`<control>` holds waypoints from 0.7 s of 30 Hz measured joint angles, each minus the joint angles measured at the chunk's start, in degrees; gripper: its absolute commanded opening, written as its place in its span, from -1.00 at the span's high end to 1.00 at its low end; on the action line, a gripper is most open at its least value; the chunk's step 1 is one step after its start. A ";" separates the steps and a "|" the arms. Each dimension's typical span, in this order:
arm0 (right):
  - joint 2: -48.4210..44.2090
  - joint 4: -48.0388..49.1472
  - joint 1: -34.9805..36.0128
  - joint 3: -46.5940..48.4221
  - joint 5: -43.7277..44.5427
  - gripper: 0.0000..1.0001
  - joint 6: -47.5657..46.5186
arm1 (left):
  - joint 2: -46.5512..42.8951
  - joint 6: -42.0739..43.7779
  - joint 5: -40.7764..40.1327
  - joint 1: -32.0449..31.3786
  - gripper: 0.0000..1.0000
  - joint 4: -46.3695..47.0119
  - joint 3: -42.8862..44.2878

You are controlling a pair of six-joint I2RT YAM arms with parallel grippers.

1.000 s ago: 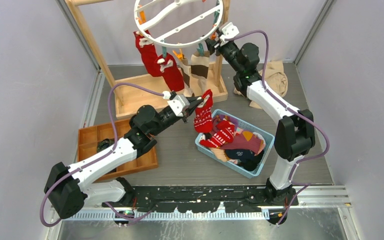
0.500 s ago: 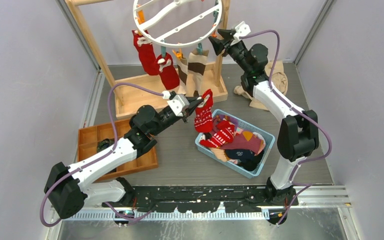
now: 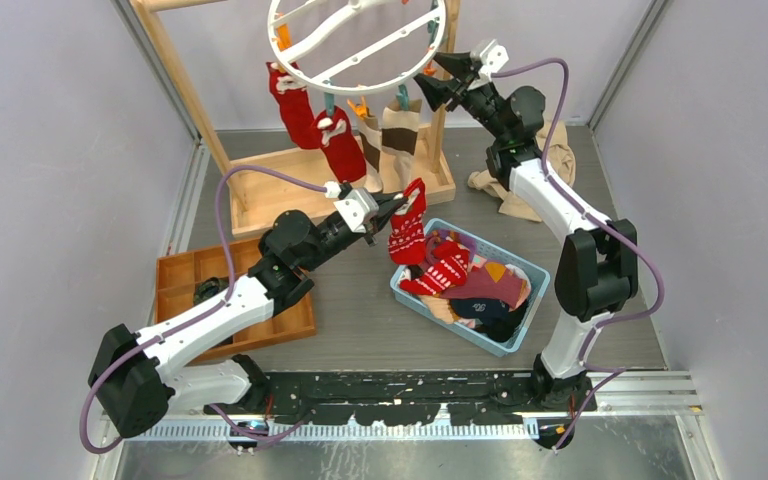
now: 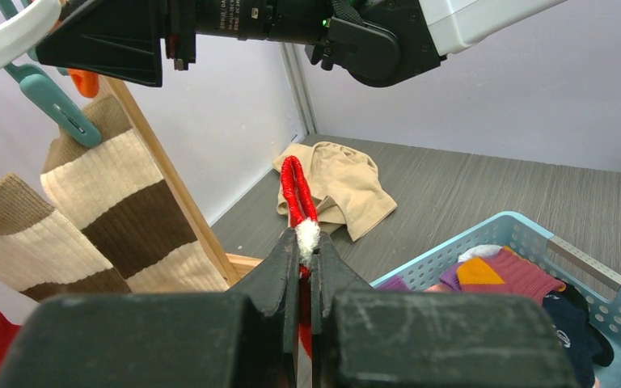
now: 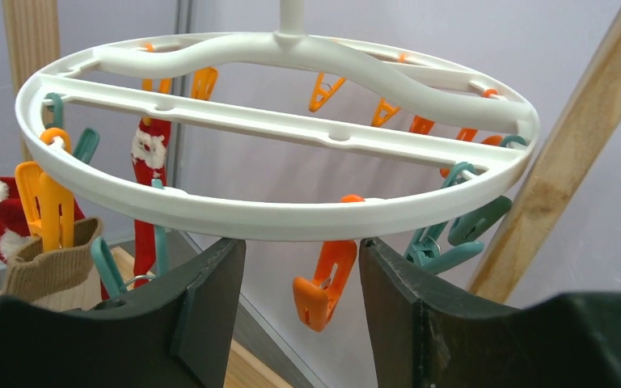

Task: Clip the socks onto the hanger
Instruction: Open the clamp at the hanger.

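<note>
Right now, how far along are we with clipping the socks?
Done: two red socks and two tan-and-brown socks hang clipped on the hanger. In hand: the left claw is shut on a red patterned sock, lifted above the basket; the right claw is open under the hanger's rim, facing a free orange clip. Left: that sock, plus the pile in the basket.

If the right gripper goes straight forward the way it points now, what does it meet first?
Probably the orange clip hanging under the hanger, straight ahead of the open right gripper; depth is unclear.
</note>
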 measured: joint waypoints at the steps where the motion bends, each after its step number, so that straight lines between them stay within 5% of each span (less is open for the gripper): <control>1: 0.17 0.22 -0.13 0.28 -0.66 -0.25 0.13 | 0.00 0.00 0.00 0.00 0.99 0.00 0.00; 21: 4.44 2.03 -4.24 5.16 -16.61 -0.43 4.90 | 0.46 -0.76 0.46 0.00 0.99 -0.04 0.83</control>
